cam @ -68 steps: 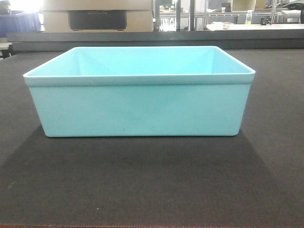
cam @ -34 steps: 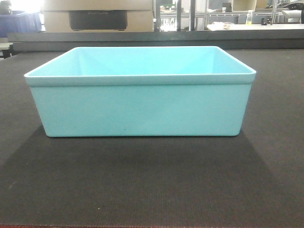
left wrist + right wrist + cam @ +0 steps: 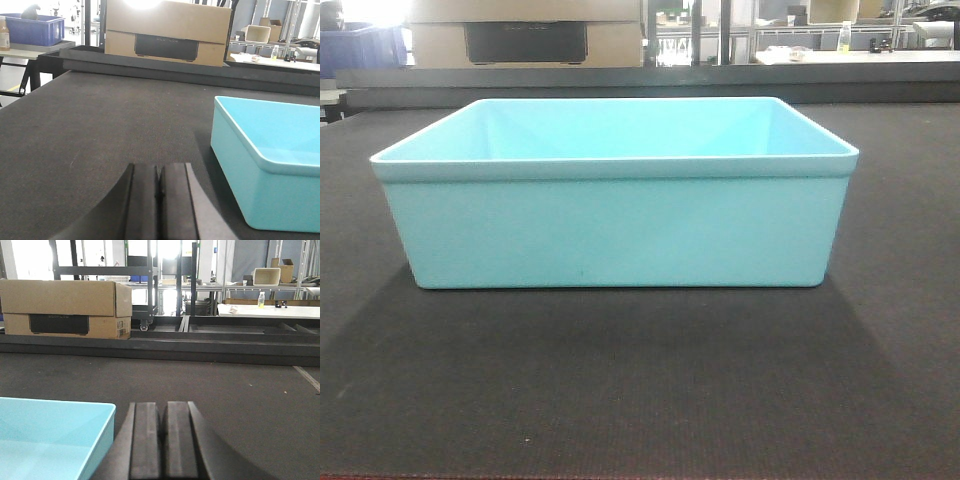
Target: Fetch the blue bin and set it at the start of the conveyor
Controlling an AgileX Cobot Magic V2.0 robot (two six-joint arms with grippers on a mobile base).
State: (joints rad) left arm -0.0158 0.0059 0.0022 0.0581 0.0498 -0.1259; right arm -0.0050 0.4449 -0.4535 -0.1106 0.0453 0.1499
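Grippers come first, at the bottom edge of each wrist view. The left gripper (image 3: 159, 200) has its two black pads pressed together with nothing between them, low over the dark belt. The right gripper (image 3: 164, 440) is the same: pads closed flat against each other, empty.

Just beyond them sits the blue bin (image 3: 615, 220), a pale aqua rectangular tub, upright and empty, resting flat on the conveyor start (image 3: 640, 390), a broad dark grey felt-like belt. In the left wrist view the bin lies just to the right of the closed pads; in the right wrist view its corner shows at lower left. So the bin stands between the two grippers, touched by neither.

Judging by its look, the bin is light, stiff moulded plastic with smooth, probably slippery walls. The thick rolled rim is likely the best place to hold, one gripper on each short end, since the plain sides offer no ledge. Both sets of jaws would have to open first. Since the bin already rests on the belt, the placing looks done or nearly so.

Farther back, a raised dark rail edges the belt. Behind it stands a cardboard box (image 3: 65, 307) with a dark panel on its face. To the far left is a dark blue crate (image 3: 34, 29) on a table. Shelving, a white table and a small bottle (image 3: 261, 299) fill the distance. Nothing stands close enough to the bin to block either gripper.
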